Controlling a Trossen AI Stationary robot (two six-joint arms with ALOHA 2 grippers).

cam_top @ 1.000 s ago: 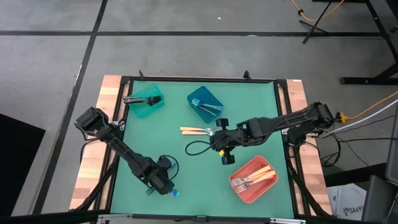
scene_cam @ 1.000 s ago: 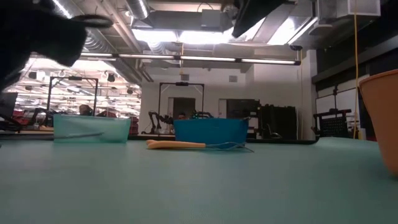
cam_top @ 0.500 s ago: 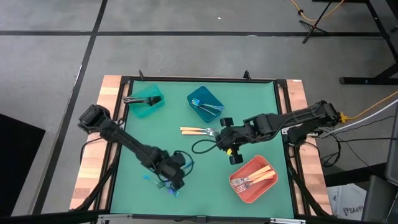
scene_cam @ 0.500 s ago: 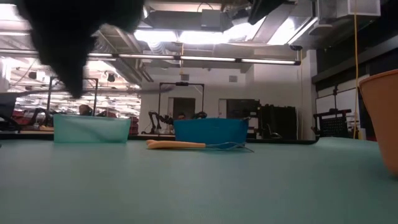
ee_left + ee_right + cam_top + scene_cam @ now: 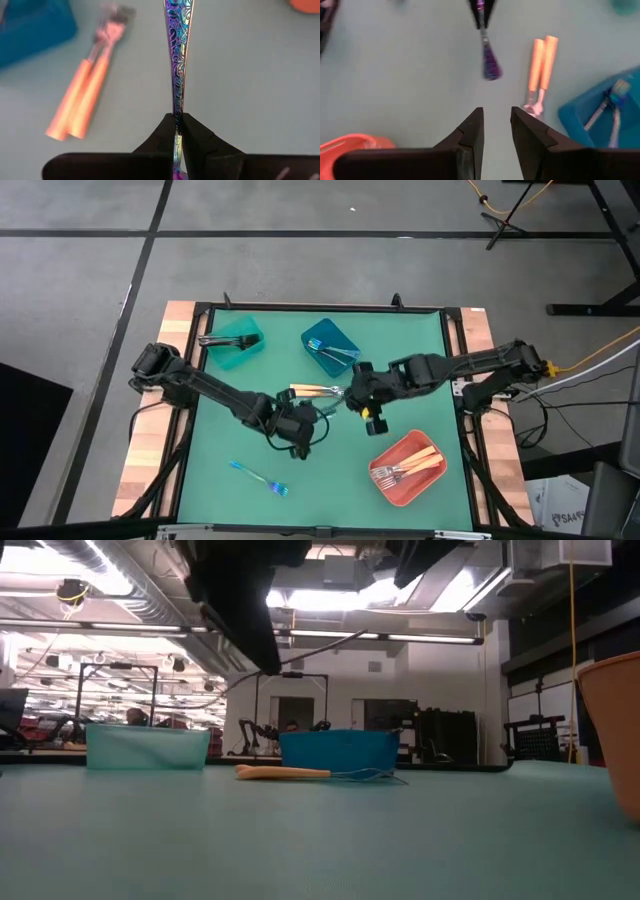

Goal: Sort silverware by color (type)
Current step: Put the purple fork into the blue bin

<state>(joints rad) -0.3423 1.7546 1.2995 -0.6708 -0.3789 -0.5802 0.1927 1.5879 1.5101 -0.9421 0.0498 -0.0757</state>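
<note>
We see the left gripper over the table's middle, clamped on an iridescent fork that juts out beyond its fingertips. The right gripper, jaws apart and empty, hangs just right of it, near two gold-handled forks.

Apart from the lettering on a box on the floor beside the table, no words, labels, brand names, numbers or signs can be read on anything from here, neither on the table nor in the room behind it.
</note>
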